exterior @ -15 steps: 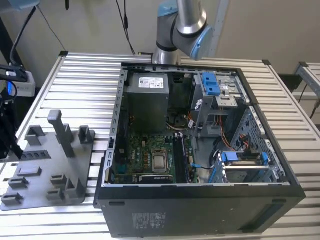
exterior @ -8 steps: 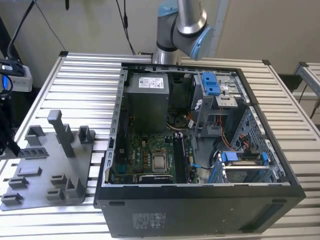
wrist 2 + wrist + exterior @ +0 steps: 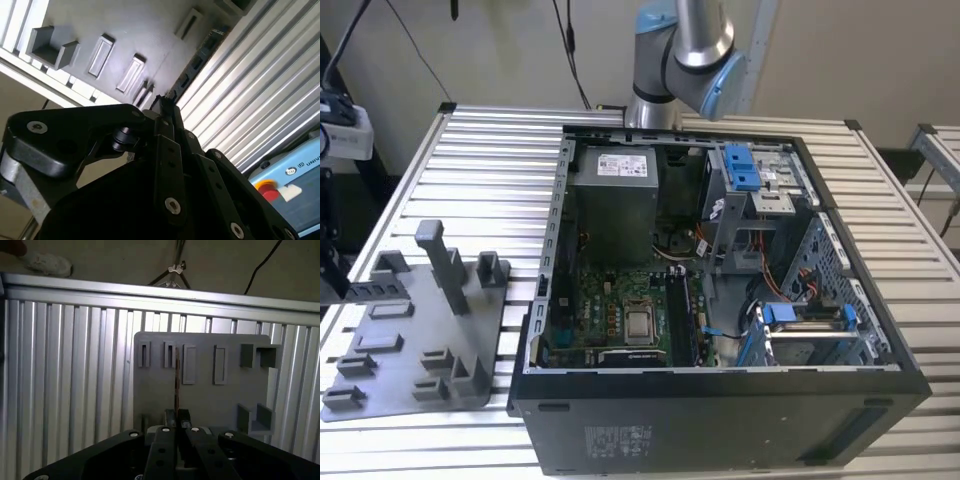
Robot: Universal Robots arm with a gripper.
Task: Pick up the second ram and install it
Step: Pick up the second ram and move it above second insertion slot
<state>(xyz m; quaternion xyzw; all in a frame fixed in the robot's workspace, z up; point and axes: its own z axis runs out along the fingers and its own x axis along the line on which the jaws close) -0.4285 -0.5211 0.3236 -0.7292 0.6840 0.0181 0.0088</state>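
The gripper [image 3: 176,416] has its fingers drawn narrow, pinching the ram [image 3: 176,380], which is edge-on in the first wrist view. Its long axis runs straight out from the fingertips. The strip hangs over the grey holder plate [image 3: 230,395] on the worktop [image 3: 75,380].

Slatted table [image 3: 470,150], computer case [image 3: 720,425], probable fixture [image 3: 410,335]
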